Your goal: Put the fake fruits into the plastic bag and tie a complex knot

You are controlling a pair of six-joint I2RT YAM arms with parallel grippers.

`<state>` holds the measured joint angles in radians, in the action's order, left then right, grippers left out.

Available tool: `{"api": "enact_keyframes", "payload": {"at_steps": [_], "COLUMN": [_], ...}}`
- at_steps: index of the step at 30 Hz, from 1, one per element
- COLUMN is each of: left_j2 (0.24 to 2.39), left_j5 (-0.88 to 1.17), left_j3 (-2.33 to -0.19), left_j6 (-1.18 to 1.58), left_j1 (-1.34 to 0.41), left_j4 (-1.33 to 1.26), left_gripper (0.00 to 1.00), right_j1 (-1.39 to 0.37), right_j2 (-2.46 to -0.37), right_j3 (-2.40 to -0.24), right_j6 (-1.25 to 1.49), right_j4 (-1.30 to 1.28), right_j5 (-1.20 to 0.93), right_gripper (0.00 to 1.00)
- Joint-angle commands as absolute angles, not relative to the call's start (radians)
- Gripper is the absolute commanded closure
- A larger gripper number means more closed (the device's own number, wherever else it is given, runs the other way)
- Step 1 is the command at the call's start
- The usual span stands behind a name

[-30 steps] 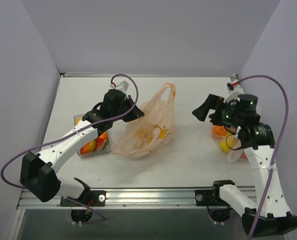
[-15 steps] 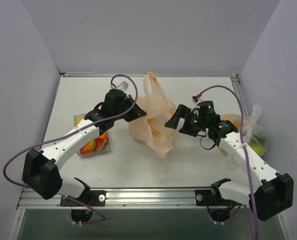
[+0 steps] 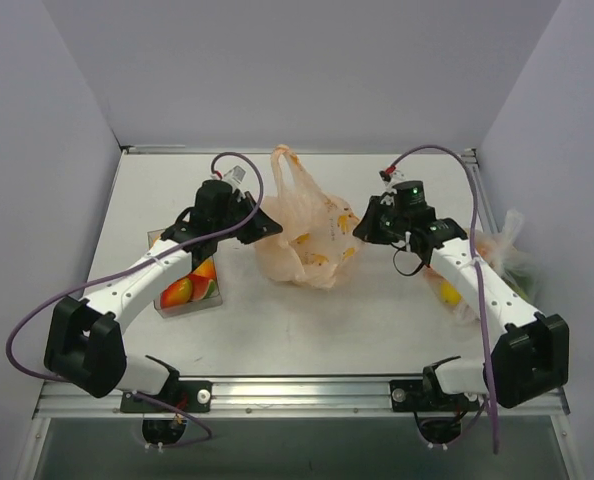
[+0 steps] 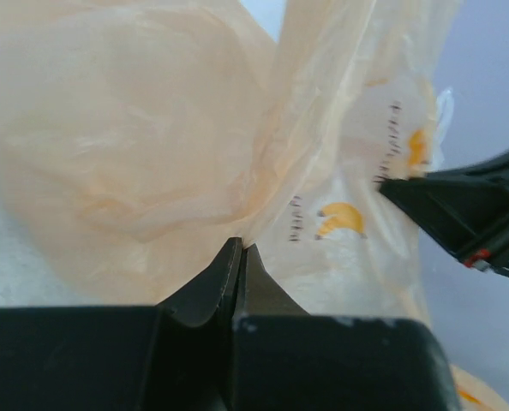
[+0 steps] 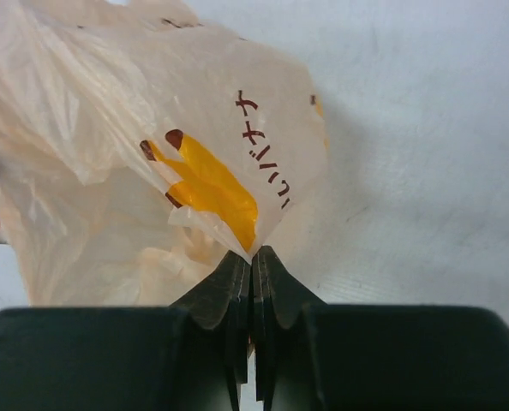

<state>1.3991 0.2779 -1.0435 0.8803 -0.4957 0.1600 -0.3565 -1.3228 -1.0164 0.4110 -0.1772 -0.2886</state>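
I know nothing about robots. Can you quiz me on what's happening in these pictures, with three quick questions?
1. True or false: the left fingers and the right fingers are both shut on the plastic bag.
2. Where is the fruit tray? A. on the left arm's side. B. inside the bag. C. against the far wall.
3. Fill in: the print nearest the right fingers is mostly ___.
Key: 1 true; 2 A; 3 orange.
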Motion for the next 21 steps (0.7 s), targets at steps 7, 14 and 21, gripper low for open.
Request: {"api": "enact_keyframes", "payload": {"at_steps": [7, 14, 21], "left_j2": [1.425, 1.476, 1.29], "left_j5": [0.344, 0.394, 0.551], "left_j3": [-1.058, -1.04, -0.959], "left_j6": [0.7, 0.598, 0.442], "left_j1": [-0.425, -0.423, -0.402], "left_j4": [0.112, 0.163, 0.153], "left_gripper": [1.0, 0.92, 0.34], "right_j1": [-0.368, -0.443, -0.454], "right_j2": [-1.025, -1.049, -1.081], "right_j3": [-1.092, -0.933, -0.923], "right_j6": [0.072, 0.008, 0.009], "right_j4": [-0.233, -0.215, -0.207], "right_j5": [-0.379, -0.315, -0.298], "right_gripper": [1.0, 1.0, 1.0]}}
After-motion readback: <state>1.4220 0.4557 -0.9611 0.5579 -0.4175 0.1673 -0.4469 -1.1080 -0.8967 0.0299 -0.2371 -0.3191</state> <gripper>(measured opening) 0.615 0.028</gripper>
